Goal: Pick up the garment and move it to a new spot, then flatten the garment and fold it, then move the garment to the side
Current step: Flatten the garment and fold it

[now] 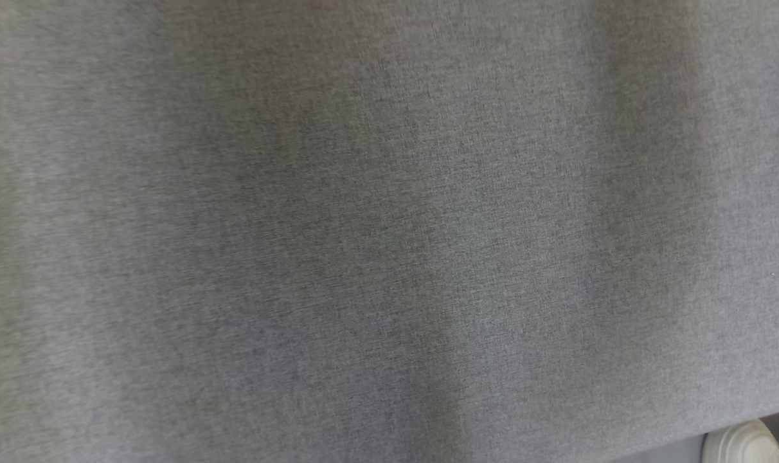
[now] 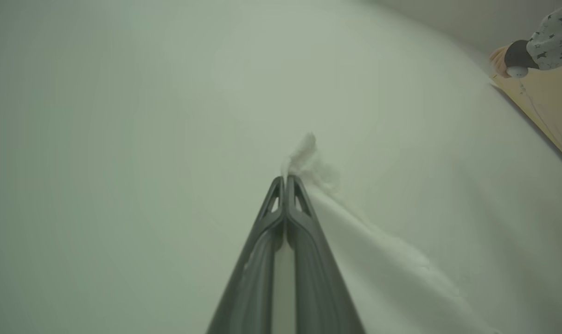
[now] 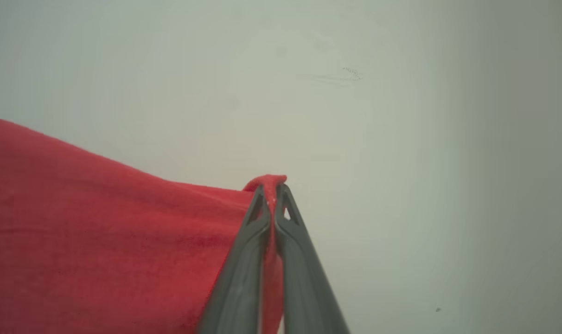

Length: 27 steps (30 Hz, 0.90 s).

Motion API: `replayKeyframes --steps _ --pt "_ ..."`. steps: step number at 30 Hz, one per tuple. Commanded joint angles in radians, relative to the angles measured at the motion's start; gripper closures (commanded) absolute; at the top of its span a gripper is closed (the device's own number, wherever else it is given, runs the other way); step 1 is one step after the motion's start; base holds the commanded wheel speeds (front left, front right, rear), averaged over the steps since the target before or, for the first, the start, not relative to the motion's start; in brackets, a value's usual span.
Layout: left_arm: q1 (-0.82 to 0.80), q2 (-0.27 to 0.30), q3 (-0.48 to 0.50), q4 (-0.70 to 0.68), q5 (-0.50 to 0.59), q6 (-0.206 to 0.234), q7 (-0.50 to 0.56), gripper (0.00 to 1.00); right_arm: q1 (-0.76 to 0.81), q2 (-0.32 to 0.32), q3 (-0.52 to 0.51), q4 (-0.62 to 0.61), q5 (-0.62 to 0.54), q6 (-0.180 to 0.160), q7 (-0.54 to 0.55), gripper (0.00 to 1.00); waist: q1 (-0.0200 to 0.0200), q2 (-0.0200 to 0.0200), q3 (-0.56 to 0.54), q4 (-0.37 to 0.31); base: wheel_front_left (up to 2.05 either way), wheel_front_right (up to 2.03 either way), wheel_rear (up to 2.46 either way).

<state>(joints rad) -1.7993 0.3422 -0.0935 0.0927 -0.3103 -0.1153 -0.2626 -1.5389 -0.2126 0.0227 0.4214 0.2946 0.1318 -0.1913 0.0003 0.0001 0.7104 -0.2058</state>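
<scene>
Closest in: your right end effector (image 3: 272,188) is clamped shut on a folded-over corner of the garment (image 3: 100,232). It's red, fleecy, soft nap, and it runs off to that view's left as one fairly smooth sheet. Your left end effector (image 2: 285,178) is pinched closed too, on a fuzzy edge of pale cloth (image 2: 378,260), with just a little tuft poking past the tips. Can't tell if that's the red piece's other face or something else.

What I'd worry about: both grips look like tiny bites right at the tips. Fleece is springy, so pulling the arms apart to flatten it could pop a corner out and drop the lot in a heap. The head view looks down on the heathered grey table top, so you get an overview of where it'd land.

Further out there's a plain pale surface (image 3: 355,116). In the far corner of the left wrist view, a person's hand (image 2: 499,58) in a starry sleeve (image 2: 552,39) sits by a yellowish board (image 2: 550,102). A wide swing could get close to it.
</scene>
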Motion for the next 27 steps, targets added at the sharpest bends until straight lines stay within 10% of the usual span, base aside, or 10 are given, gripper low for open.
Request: replayKeyframes --steps 1,16,27 --pt "0.006 0.004 -0.003 -0.022 0.014 -0.009 -0.002 1.00 -0.002 -0.007 0.004 0.000 -0.030 -0.002 -0.022 1.00 -0.0003 -0.0001 0.040 -0.025 0.00 0.00 0.00" --pt "0.384 0.085 -0.079 -0.121 -0.088 -0.014 -0.002 1.00 0.173 -0.054 0.192 0.060 -0.058 -0.002 -0.074 1.00 -0.0003 -0.0001 0.079 -0.006 0.00 0.00 0.00" --pt "0.730 0.090 -0.054 -0.100 -0.290 -0.010 0.014 1.00 0.358 -0.118 0.237 0.061 0.123 -0.002 0.193 1.00 -0.0003 -0.0001 -0.038 0.059 0.00 0.00 0.00"
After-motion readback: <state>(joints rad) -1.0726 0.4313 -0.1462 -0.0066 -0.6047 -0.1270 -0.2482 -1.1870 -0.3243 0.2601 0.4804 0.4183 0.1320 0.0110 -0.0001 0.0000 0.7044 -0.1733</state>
